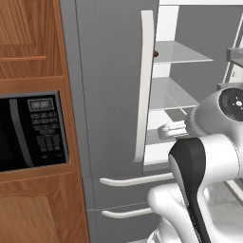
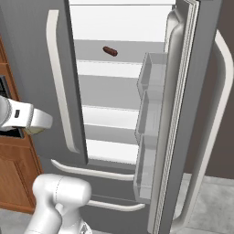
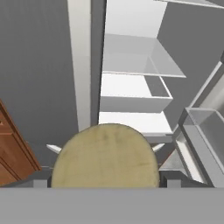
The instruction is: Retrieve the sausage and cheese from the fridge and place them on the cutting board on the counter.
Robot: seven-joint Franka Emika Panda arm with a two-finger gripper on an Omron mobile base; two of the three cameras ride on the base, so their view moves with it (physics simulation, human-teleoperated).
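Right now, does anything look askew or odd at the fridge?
Nothing damaged. The slim dark reddish-brown sausage lies slanted, alone on an upper white shelf, and a tan rounded lump fills the gripper.

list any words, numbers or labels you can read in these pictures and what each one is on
"88:88", roughly: pale digits on the small display at the top of the microwave's control panel, blurred, so the reading is uncertain.
Keypad buttons below that display: pale marks, too small and blurred to read.
Fridge, its shelves and door bins, the sausage: no text or labels visible.
Hand view: no text visible.
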